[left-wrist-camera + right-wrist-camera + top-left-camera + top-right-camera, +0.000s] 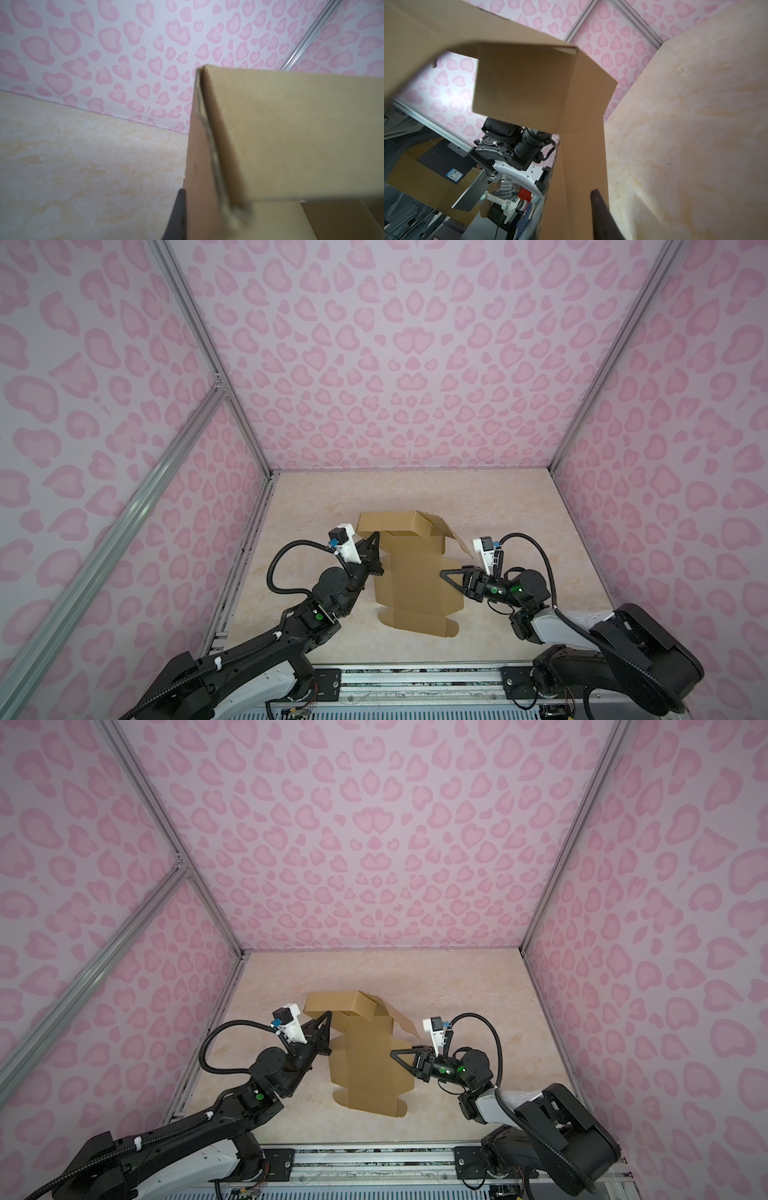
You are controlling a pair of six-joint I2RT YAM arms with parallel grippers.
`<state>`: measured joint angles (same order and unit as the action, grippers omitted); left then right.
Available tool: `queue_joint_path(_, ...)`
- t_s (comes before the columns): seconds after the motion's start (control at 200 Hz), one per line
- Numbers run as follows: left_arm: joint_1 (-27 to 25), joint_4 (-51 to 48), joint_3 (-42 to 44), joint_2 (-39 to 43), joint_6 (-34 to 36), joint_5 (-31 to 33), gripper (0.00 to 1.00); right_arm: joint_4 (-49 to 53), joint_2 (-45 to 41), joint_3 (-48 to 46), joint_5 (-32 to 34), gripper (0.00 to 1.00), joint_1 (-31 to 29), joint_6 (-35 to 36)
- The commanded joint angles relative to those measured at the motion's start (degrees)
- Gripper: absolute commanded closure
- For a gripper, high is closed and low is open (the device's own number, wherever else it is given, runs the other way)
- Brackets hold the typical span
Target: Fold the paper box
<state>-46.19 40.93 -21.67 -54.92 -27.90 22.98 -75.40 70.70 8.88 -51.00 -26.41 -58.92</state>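
Observation:
The paper box [415, 572] [365, 1056] is a brown cardboard sheet held up over mid-table, its far end folded up into walls and flaps. My left gripper [376, 536] [329, 1014] is shut on the raised left wall at that far end. In the left wrist view one black finger [178, 214] presses that wall [291, 135], which hides the other finger. My right gripper [443, 573] [392, 1053] points left at the sheet's right side flap. The right wrist view shows one finger [600, 209] lying against a cardboard flap [577, 187]; its partner is hidden, so I cannot judge the gap.
The beige marbled table [332, 497] is enclosed by pink heart-patterned walls [415, 364] at the left, back and right. A metal rail [415, 680] runs along the front edge, where both arm bases sit. The left arm [525, 145] shows beyond the flap in the right wrist view.

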Motion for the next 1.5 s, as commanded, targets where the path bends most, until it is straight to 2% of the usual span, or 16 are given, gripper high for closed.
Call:
queue_joint_path(0.0,0.4,-0.54,-0.82,-0.64,0.99,0.22,0.96,21.82,-8.99,0.9,0.53,0.67,2.36,8.91)
queue_joint_path(0.025,0.65,-0.81,-0.92,-0.84,1.0,0.38,0.96,32.14,-13.69,2.34,2.05,0.65,2.42,13.72)
queue_joint_path(0.045,0.73,-1.2,-1.08,-1.11,1.08,0.52,0.96,36.67,-15.99,3.34,3.26,0.63,2.42,16.33)
queue_joint_path(0.07,0.73,-1.51,-1.3,-1.44,1.22,0.68,0.96,48.97,-20.49,5.53,7.59,0.61,1.91,21.02)
queue_joint_path(0.105,0.83,-1.87,-1.48,-2.05,1.52,0.9,0.96,60.1,-25.4,7.59,12.88,0.58,1.34,24.55)
queue_joint_path(0.13,0.88,-2.34,-1.76,-2.45,1.6,1.08,0.96,64.07,-28.63,8.19,16.24,0.57,1.4,25.93)
queue_joint_path(0.2,0.98,-2.9,-2.2,-3.66,2.17,1.27,0.96,65.81,-36.08,6.3,21.25,0.51,1.91,24.05)
queue_joint_path(0.265,1.07,-3.56,-2.6,-4.76,2.54,1.61,0.96,70.66,-40.01,6.49,23.07,0.5,2.65,25.3)
queue_joint_path(0.545,1.18,-4.4,-2.5,-9.34,3.72,1.85,0.96,77.45,-46.15,9.1,29.13,0.48,3.84,25.57)
queue_joint_path(0.615,1.12,-4.28,-2.35,-10.02,3.9,1.63,0.96,78.43,-44.81,10.22,31.5,0.48,4.96,24.9)
queue_joint_path(0.695,1.19,-4.28,-2.22,-10.93,4.45,1.15,0.96,78.19,-41.55,11.45,30.53,0.48,6.6,25.16)
queue_joint_path(0.825,1.24,-4.21,-1.82,-12.3,5.38,0.6,0.96,79.13,-36.87,13.43,32.57,0.49,9.24,25.33)
queue_joint_path(1.06,1.16,-3.03,-1.46,-15.81,6.27,-2.61,0.96,67.8,-25.19,13.63,25.29,0.49,10.57,22.76)
queue_joint_path(1.225,1.24,-1.86,-1.4,-18.64,6.05,-4.35,0.96,62.4,-18.32,14.04,23.91,0.49,6.5,23.68)
queue_joint_path(1.37,1.18,-1.31,-1.26,-20.05,6.12,-4.33,0.96,63.23,-12.9,16.09,27.41,0.49,-0.51,27.08)
queue_joint_path(1.5,1.15,-0.95,-1.09,-20.81,5.85,-4.7,0.96,58.6,-10.12,14.51,25.75,0.49,-1.01,26.99)
